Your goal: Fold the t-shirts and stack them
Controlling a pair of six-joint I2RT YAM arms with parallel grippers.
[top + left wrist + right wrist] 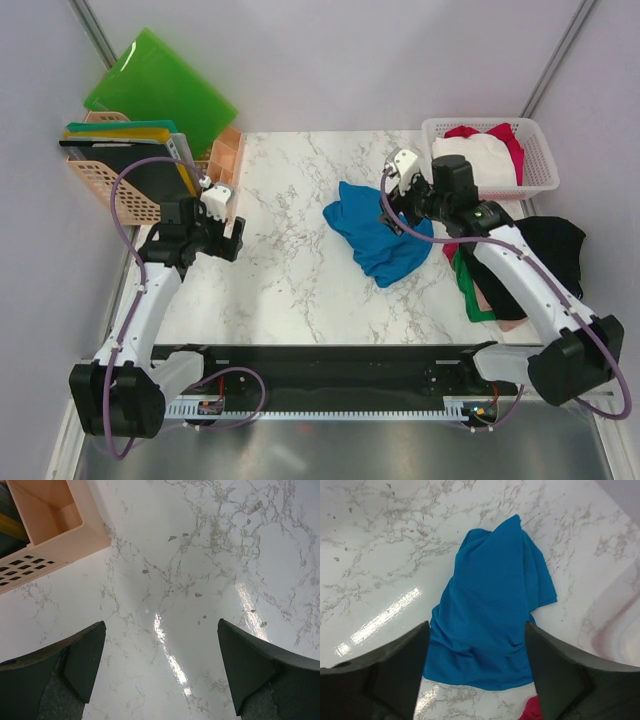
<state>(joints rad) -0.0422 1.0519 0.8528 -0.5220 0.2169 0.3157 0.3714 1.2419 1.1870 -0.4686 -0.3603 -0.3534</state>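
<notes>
A bright blue t-shirt [375, 238] lies crumpled on the marble table, right of centre; in the right wrist view the blue t-shirt [490, 605] fills the middle. My right gripper [393, 212] hovers over its far right part, and the right gripper [476, 630] is open, holding nothing. More t-shirts lie heaped at the table's right edge: black [556, 243], green [466, 285], pale pink [497, 300]. A bit of red cloth [532, 710] shows by my right finger. My left gripper [232, 238], [161, 625] hangs open over bare marble at the left.
A white lattice basket [545, 160] at the back right holds a white t-shirt [485, 160] and a red one [512, 140]. A peach bin [225, 152], [55, 530] and an orange basket of folders [110, 185] stand at the back left. A green folder [160, 85] leans behind them.
</notes>
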